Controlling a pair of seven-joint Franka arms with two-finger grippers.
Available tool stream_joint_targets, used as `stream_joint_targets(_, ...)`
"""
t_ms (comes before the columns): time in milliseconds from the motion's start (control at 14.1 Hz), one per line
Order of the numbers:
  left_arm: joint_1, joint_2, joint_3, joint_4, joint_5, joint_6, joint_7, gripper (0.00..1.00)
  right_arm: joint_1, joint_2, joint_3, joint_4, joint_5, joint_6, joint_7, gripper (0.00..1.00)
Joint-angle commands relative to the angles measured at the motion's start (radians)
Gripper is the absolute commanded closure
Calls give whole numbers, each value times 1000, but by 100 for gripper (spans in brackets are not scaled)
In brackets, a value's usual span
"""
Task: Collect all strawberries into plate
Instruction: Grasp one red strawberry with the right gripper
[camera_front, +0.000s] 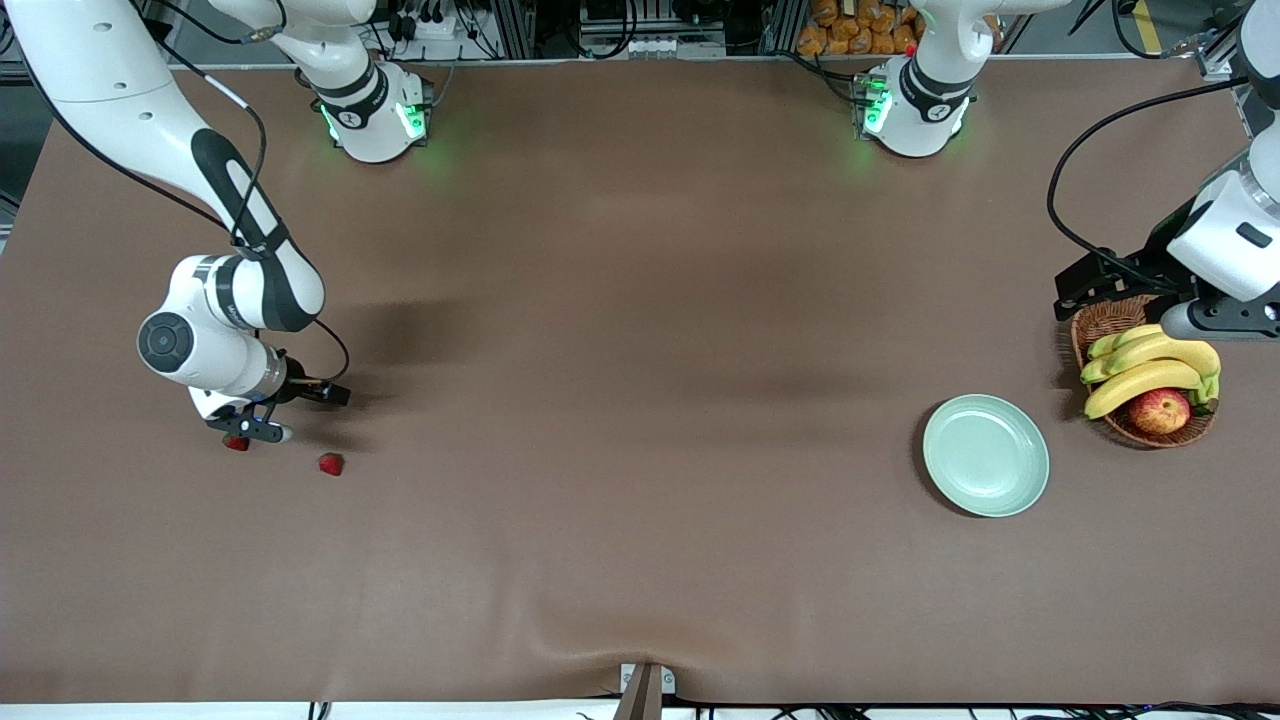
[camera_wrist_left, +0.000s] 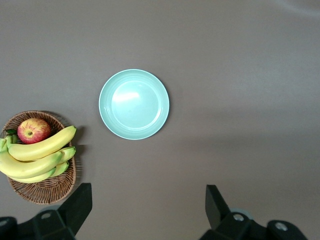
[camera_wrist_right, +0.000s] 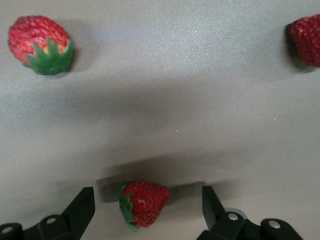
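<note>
Right gripper sits low over the table at the right arm's end, jaws spread either side of one strawberry and not yet touching it. This straddle sets the fingers for a pinch, judging by the task.

Seen from the right wrist, two more strawberries lie apart on the cloth: one whole with its green cap showing, one cut off at the frame edge. From the front camera only two berries show (the third is probably hidden under the gripper).

Left gripper waits with fingers wide and empty, up above the basket. The plate lies empty at about 9 o'clock from the basket, well apart from the strawberries. The basket holds bananas and an apple.
</note>
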Motion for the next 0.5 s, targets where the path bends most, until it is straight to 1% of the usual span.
stream_joint_targets(0, 6, 4, -1, 17, -21, -21, -1, 0, 4, -17, 2, -24, 3, 16, 15, 19)
stream_joint_targets(212, 4, 4, -1, 17, -21, -25, -1, 0, 4, -22, 3, -24, 3, 13, 17, 38)
stream_joint_targets(354, 4, 9, -1, 15, -21, -25, -1, 0, 2, -25, 3, -26, 3, 8, 17, 56)
stream_joint_targets(425, 4, 11, -1, 15, -21, -25, -1, 0, 4, -31, 3, -26, 3, 6, 17, 63)
